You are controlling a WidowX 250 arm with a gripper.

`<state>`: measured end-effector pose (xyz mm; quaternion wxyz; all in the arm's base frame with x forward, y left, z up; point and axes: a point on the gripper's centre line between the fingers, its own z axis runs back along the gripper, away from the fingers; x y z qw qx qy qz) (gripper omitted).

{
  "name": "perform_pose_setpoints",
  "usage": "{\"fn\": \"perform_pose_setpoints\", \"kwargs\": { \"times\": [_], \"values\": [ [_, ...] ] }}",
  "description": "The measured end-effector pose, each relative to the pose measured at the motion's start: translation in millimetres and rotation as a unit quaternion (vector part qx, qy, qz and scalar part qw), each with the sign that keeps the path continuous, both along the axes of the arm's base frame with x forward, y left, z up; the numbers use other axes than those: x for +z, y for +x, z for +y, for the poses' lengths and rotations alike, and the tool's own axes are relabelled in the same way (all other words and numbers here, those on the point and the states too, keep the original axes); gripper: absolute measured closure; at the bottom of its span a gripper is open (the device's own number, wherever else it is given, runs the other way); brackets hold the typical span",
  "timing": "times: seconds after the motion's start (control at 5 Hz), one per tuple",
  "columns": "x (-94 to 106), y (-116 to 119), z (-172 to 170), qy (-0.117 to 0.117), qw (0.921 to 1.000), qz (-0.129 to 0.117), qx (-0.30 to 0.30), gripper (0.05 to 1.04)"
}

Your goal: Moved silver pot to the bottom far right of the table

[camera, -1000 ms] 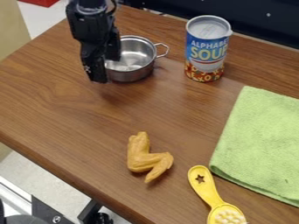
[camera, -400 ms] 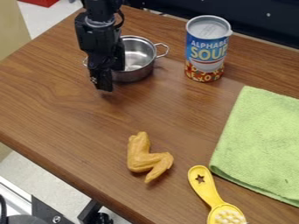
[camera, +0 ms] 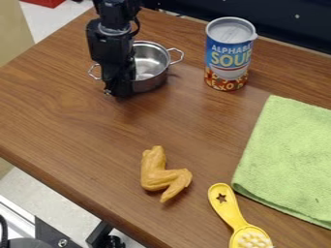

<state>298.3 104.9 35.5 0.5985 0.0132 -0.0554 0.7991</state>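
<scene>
A silver pot [camera: 148,70] is seen upright on a wooden desk [camera: 97,140], toward the upper left of the camera view and well apart from the lower right. The left side of the pot is partly hidden by the black gripper [camera: 117,91], which is hung down at its near left wall; whether the gripper is spread, closed or clamped on the pot cannot be told. One looped handle is pointed toward the can [camera: 229,53], a blue-labeled soup tin stood upright to the right; the other is seen left of the arm. In the lower middle, a toy chicken wing [camera: 161,174] is laid bent on the wood. The right side is covered by a green towel [camera: 288,155], with a yellow brush [camera: 227,206] placed just beside its lower left corner, pale bristles turned up.
</scene>
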Motion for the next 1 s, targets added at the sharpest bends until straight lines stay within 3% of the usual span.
{"fn": "perform_pose_setpoints", "kwargs": {
  "times": [0.2, 0.6, 0.8, 1.0],
  "values": [
    [0.0, 1.7, 1.2, 0.014, 0.9997, -0.018, 0.008, 0.995],
    [11.4, -10.1, 6.4, 0.018, 0.9980, -0.036, 0.048, 1.014],
    [22.2, -20.3, 14.9, 0.013, 0.9943, -0.063, 0.085, 1.021],
    [28.6, -33.0, 23.0, -0.007, 0.9892, -0.084, 0.120, 1.022]
  ]
}}
